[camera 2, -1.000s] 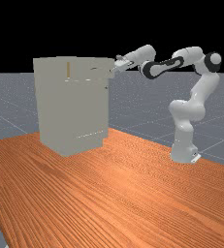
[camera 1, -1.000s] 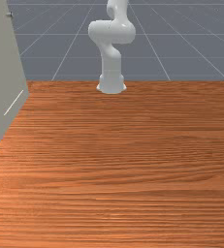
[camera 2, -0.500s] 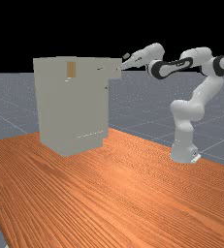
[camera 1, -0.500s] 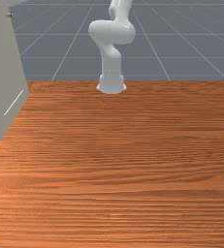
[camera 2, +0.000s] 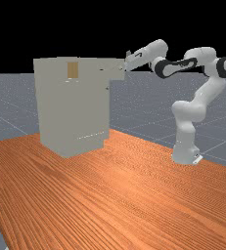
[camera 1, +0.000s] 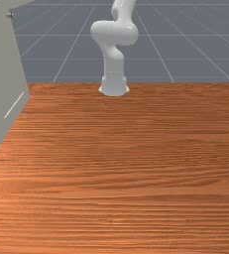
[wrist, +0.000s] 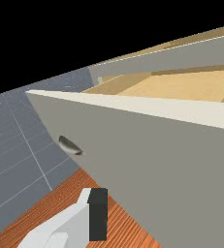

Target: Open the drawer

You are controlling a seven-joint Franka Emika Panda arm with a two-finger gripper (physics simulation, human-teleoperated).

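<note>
Far view, gripper near open drawer, spread or closed I can't tell, cabinet cut off in front view

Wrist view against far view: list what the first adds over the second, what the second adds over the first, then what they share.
Wrist view: the pale wood inside of the open drawer, and a curved metal piece by its grey front.
Far view: the arm's base and bent links, and the tall cabinet body standing on the table.
Both: the drawer's grey outside, the orange-brown table and the gridded floor.
</note>
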